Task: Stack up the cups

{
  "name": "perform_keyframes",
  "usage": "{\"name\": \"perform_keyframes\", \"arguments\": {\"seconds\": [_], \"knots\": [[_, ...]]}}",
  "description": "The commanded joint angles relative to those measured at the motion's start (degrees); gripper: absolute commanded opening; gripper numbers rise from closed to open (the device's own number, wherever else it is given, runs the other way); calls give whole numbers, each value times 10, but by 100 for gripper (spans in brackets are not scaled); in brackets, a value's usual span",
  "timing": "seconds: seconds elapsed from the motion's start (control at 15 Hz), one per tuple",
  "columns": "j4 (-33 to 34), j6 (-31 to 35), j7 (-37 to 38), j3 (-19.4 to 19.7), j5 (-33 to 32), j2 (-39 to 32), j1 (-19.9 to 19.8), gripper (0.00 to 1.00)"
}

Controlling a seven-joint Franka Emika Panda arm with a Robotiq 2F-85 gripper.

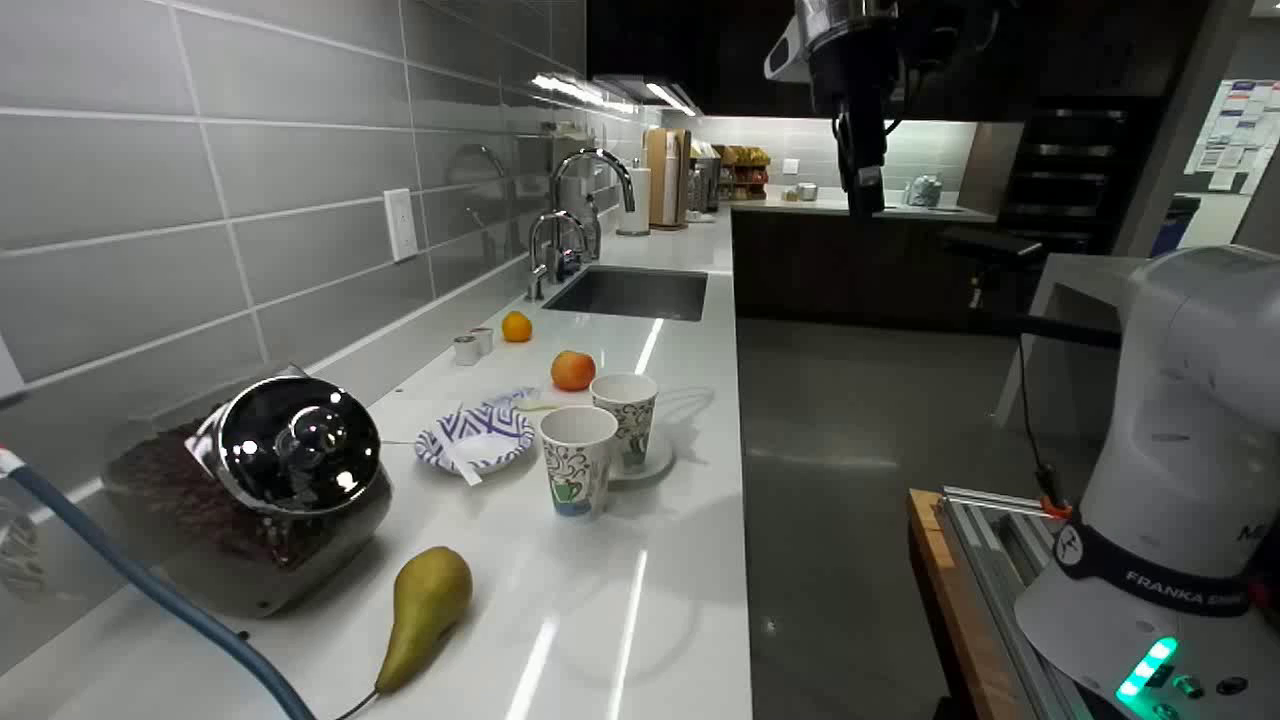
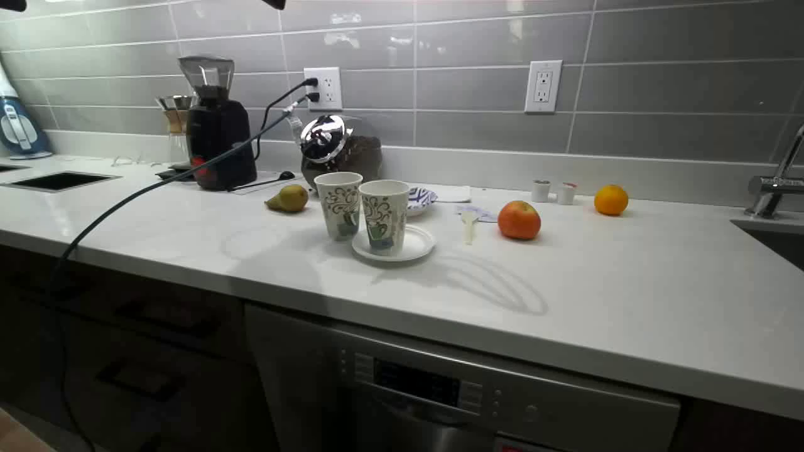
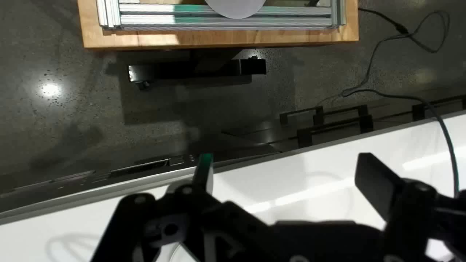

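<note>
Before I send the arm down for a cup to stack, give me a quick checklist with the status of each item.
1. Fingers apart, holding nothing: ok in the wrist view.
2. One cup upright on the counter, the other cup upright on the saucer: ok.
3. Fingers lined up on a cup: not ok; neither cup shows between them in the wrist view.
4. Room for a finger between the cups: cannot tell; they overlap in both exterior views.
5. Apple clear of both cups: ok, it lies apart in an exterior view.
</note>
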State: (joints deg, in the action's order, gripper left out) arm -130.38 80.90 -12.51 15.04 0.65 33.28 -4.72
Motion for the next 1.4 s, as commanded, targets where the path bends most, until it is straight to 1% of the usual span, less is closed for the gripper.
{"name": "perform_keyframes", "arguments": {"seconds": [0.0,1.07,1.2,1.33], "knots": [[1,-1,-5,-8,4,-2,-11,100],[1,-1,-5,-8,4,-2,-11,100],[-3,5,3,-15,26,-11,-4,100],[-16,31,7,-31,27,-12,1,100]]}}
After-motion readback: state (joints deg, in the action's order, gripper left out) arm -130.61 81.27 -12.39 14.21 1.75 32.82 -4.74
